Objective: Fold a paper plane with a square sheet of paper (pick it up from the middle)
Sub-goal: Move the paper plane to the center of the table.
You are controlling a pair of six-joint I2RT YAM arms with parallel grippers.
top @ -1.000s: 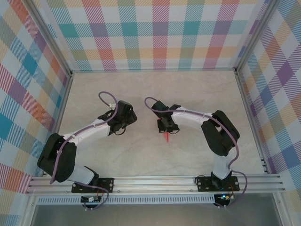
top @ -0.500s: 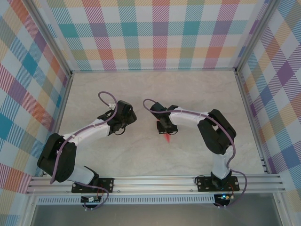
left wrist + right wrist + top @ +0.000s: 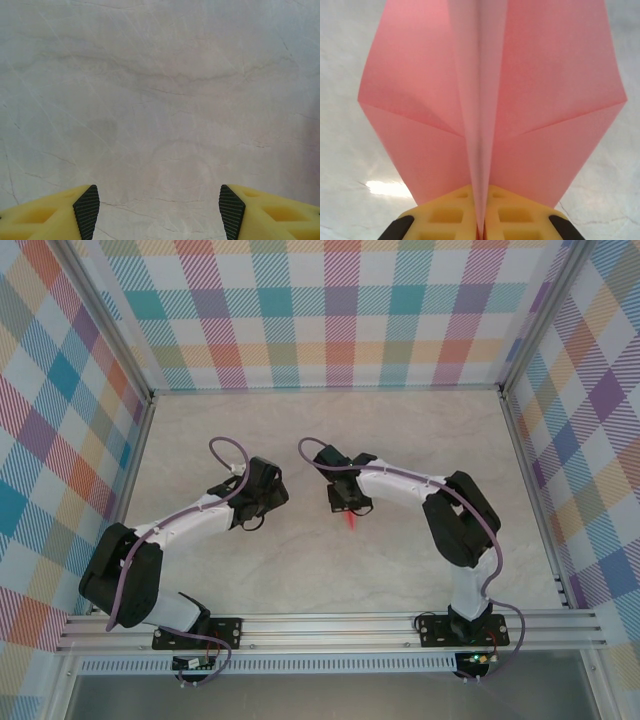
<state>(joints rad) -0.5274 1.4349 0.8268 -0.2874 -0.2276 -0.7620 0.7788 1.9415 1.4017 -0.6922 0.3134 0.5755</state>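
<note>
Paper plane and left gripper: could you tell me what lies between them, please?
Just bare table separates the left gripper from the paper plane, as the top external view shows.

Lab test cell, plaid walls, aluminium rails

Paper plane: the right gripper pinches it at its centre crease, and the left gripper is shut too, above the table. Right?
Not quite. The right gripper does pinch the paper plane at its centre crease, but the left gripper is open, not shut: the left wrist view shows its fingers standing apart above the table.
</note>
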